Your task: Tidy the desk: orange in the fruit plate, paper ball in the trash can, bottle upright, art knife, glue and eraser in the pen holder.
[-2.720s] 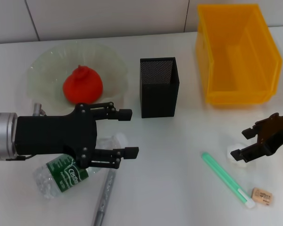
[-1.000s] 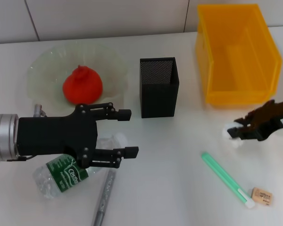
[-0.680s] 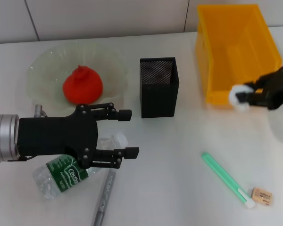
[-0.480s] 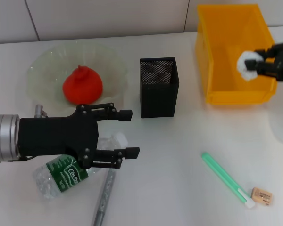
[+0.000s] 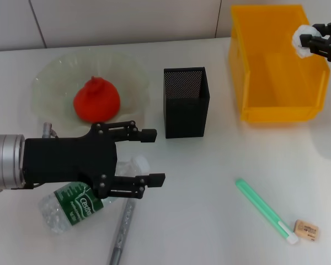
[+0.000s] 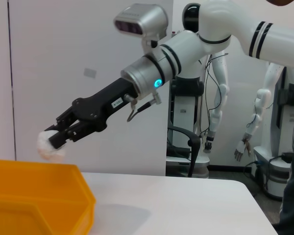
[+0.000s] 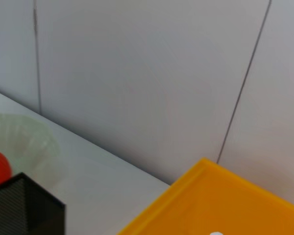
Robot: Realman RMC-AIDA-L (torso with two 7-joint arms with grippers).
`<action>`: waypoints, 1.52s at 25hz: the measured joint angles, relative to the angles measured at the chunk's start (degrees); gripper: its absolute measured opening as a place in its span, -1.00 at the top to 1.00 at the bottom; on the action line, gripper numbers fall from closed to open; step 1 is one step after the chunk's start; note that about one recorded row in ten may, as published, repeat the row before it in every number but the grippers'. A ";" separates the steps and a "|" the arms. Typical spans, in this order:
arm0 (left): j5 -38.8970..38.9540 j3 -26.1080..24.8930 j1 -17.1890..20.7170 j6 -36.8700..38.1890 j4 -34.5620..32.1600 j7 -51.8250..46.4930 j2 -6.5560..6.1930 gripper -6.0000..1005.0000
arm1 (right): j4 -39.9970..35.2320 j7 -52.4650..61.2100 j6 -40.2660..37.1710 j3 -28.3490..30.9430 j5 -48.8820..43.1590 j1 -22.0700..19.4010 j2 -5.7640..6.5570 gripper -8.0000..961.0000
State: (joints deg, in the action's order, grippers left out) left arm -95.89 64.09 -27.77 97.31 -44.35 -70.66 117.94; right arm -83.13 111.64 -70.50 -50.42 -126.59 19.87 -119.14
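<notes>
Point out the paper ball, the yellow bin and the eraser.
paper ball (image 5: 302,38), head view, on its white crumpled side left of the right gripper (image 5: 310,41).
yellow bin (image 5: 276,115), head view, on its front wall.
eraser (image 5: 307,230), head view, on its top face.

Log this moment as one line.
right gripper: holds paper ball over bin | left gripper: open above bottle

I'm working in a robotics lab: a white table (image 6: 186,196) against plain panelled walls (image 7: 137,73), with other white humanoid robots (image 6: 279,98) standing idle near an office chair (image 6: 183,142) behind.
</notes>
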 joint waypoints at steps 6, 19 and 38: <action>0.00 -0.08 0.00 -0.02 0.12 0.00 0.02 -0.56 | 6.08 -2.76 4.21 0.47 -0.94 2.66 0.10 0.33; -0.36 -0.16 -0.26 -0.02 -0.06 0.00 0.02 -0.56 | 6.47 -3.40 5.57 1.31 -0.04 2.80 0.14 -0.41; -0.39 -1.55 0.14 -1.33 0.28 1.78 0.31 -0.56 | 5.15 -19.31 -10.87 1.72 20.06 -5.25 0.00 -0.54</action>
State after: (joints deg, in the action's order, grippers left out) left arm -96.28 62.53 -27.63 95.98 -44.07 -68.89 118.24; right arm -77.98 92.33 -81.37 -48.70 -106.53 14.63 -119.14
